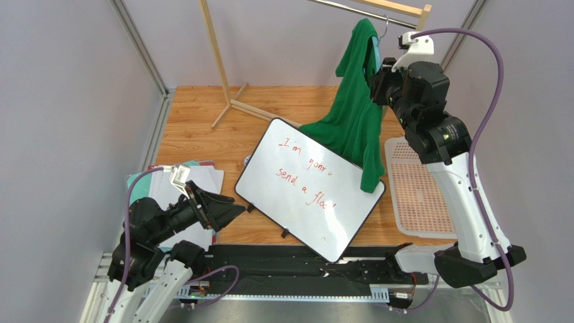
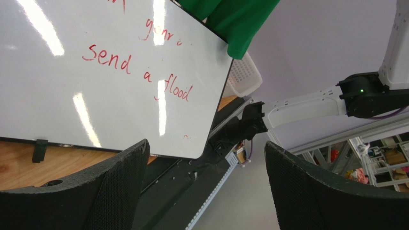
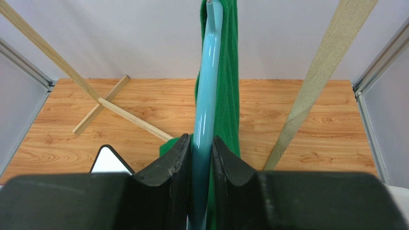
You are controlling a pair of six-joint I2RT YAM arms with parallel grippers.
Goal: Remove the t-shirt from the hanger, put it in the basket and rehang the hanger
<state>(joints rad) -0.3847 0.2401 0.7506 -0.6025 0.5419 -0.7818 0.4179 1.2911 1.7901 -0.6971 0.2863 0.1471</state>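
Note:
The dark green t-shirt (image 1: pixel 355 114) hangs from the light-blue hanger (image 1: pixel 374 48) on the rack's rail at the back right, and its lower part drapes onto the whiteboard. My right gripper (image 1: pixel 377 82) is raised against the shirt. In the right wrist view it (image 3: pixel 202 155) is shut on the hanger's blue arm (image 3: pixel 207 96), with green fabric (image 3: pixel 228 81) just right of that arm. My left gripper (image 1: pixel 232 210) is well above the table at the near left, open and empty; in the left wrist view it (image 2: pixel 206 163) faces the whiteboard's near corner. A bit of the shirt (image 2: pixel 230 19) shows at the top there.
A whiteboard (image 1: pixel 306 185) with red writing lies tilted mid-table. The wooden rack (image 1: pixel 219 60) with its metal rail (image 1: pixel 364 12) stands at the back. A white perforated tray (image 1: pixel 418 192) lies at the right. Teal and white paper sheets (image 1: pixel 202 182) lie near the left arm.

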